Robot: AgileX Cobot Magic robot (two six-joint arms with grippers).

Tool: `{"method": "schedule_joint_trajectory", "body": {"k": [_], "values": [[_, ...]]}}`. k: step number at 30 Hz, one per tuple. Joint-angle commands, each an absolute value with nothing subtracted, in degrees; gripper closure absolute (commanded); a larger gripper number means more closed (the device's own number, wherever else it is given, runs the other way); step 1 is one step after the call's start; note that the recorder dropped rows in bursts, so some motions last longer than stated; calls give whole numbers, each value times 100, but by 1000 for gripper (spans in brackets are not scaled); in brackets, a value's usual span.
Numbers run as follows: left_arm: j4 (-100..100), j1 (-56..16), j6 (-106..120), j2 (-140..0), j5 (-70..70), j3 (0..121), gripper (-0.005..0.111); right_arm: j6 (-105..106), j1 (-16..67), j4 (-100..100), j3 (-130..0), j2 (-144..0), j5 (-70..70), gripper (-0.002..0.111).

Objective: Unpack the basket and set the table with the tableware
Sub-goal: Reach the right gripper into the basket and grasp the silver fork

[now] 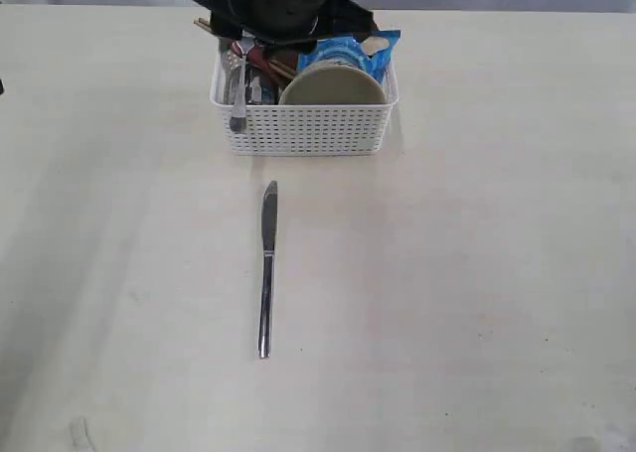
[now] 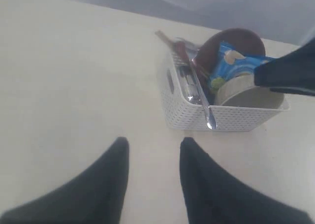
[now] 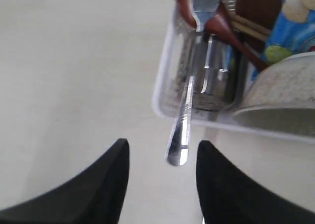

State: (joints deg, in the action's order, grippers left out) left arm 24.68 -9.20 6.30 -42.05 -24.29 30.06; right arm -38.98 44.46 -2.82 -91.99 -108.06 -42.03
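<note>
Nearest, the knife [image 1: 266,270] is laid on the table [image 1: 477,273], well apart from the basket [image 1: 308,132]. The fork [image 3: 187,111] is leaned over the basket's wall, its handle untouched beyond the parted fingers of the right gripper [image 3: 162,152]. The left gripper [image 2: 153,150] is spread, empty.

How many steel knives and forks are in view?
2: the knife lies on the table; the fork leans over the basket's rim. Others may be hidden inside.

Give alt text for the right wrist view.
A fork juts out of the white basket, its handle end beyond the open right hand's fingertips, touching neither finger. A wooden spoon, pale bowl and blue bag sit in the basket.
</note>
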Motion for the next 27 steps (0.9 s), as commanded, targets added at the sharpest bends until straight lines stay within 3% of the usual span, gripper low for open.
{"method": "schedule_joint_trajectory", "body": {"k": [1, 10, 27], "values": [[2465, -926, 636, -4195, -2443, 2977, 73, -3196, 4339, -317, -10570, -11794, -5645, 67], [2465, -926, 636, -4195, -2433, 2977, 73, -3037, 4339, 67, -11739, -12853, -5794, 68], [2482, -926, 636, -4195, -2452, 2977, 73, -3163, 4339, -676, -11783, -13245, -5720, 68]]}}
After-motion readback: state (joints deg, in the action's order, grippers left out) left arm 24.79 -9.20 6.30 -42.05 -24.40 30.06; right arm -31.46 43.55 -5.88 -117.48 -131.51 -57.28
